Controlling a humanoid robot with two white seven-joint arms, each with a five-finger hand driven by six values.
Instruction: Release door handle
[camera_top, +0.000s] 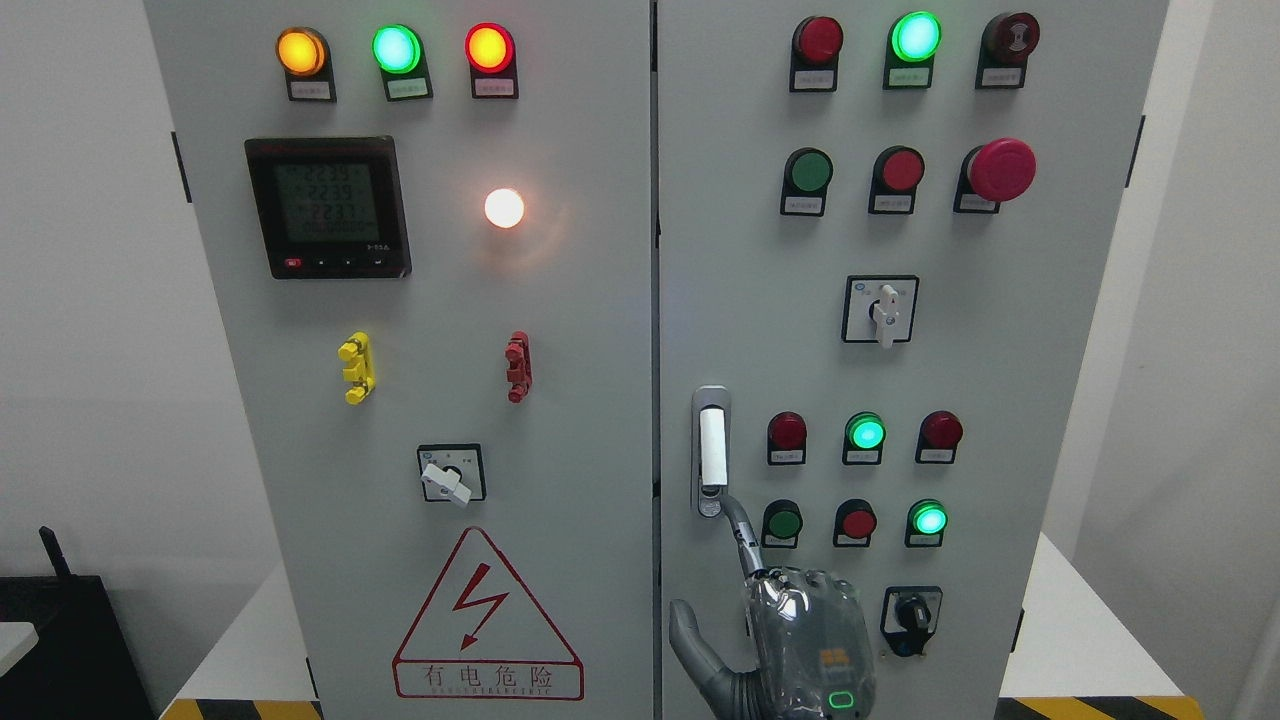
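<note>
The door handle (711, 450) is a silver upright lever with a white grip. Its lower end has popped out of its recess at the left edge of the right cabinet door (1020, 330). My right hand (752, 585) comes up from the bottom edge just below it. Its index finger (737, 528) points up and its tip touches the handle's lower end by the lock. The thumb (688, 635) is spread out to the left, and nothing is grasped. The left arm does not show.
Lit and unlit push buttons, a red emergency stop (1001, 169) and rotary switches (882, 310) cover the right door around the hand. The left door (560, 400) carries a meter (328, 207), lamps and a warning triangle (487, 620). White walls flank the cabinet.
</note>
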